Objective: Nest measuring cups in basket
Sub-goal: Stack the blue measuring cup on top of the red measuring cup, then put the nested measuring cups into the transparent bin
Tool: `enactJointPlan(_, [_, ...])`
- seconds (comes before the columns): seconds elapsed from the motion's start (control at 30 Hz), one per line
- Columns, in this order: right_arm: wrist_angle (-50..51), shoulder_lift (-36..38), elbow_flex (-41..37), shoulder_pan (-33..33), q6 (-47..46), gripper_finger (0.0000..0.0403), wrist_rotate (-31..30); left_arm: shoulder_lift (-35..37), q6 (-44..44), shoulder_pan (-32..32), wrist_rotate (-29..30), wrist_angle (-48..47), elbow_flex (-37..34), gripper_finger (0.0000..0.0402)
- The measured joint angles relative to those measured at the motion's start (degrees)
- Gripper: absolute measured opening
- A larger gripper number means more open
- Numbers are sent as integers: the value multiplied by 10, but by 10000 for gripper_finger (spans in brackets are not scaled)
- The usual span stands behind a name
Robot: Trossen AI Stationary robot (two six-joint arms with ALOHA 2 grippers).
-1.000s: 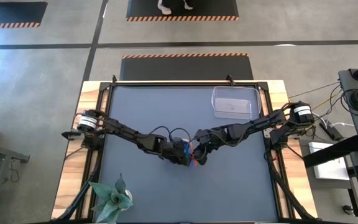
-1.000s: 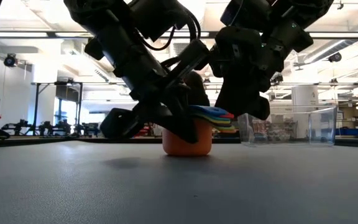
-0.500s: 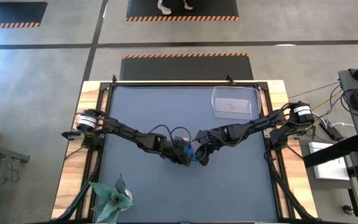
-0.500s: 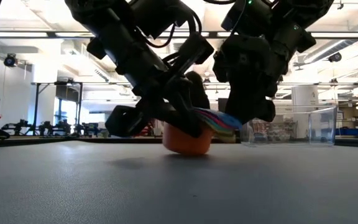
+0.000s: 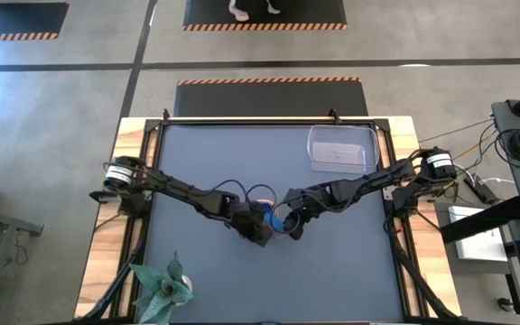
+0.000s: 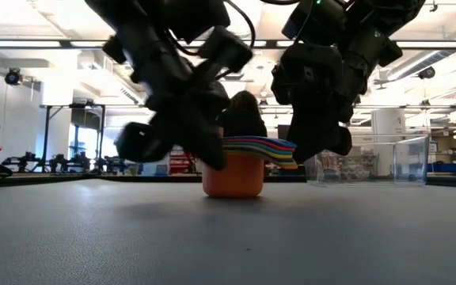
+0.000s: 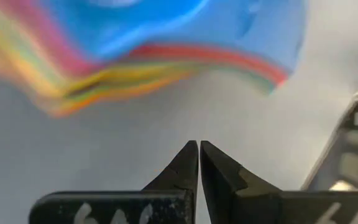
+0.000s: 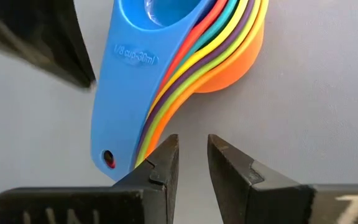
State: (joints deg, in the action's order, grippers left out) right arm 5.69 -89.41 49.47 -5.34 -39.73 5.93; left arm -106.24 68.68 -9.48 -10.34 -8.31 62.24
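My measuring cups [image 6: 242,161] sit nested in one stack on the counter [image 5: 332,262], near its middle, with the orange cup [image 8: 235,59] outermost at the bottom and the blue cup [image 8: 143,68] on top, its handle fanned out over the red, yellow, green and purple ones. My left gripper [image 7: 199,163] hangs just beside the stack with its fingers pressed together, holding nothing. My right gripper [image 8: 191,163] hovers close to the handles on the other side, its fingers a narrow gap apart and empty. The clear basket [image 5: 338,149] stands well apart at the counter's far right corner. A green paper plant [image 5: 163,284] lies at the near left corner.
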Motion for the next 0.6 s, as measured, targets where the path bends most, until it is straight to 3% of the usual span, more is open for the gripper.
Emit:
enactJointPlan(0.17, [0, 6, 0, 0, -9, 75, 0, 44, -64, -1, 4, -128, 0, 0])
enactJointPlan(0.3, [0, 19, 0, 1, -28, 75, -2, 92, -143, -1, 50, -212, 0, 0])
enactJointPlan(0.6, [6, 27, 22, 16, -55, 75, -13, 222, -304, 6, 140, -252, -1, 0])
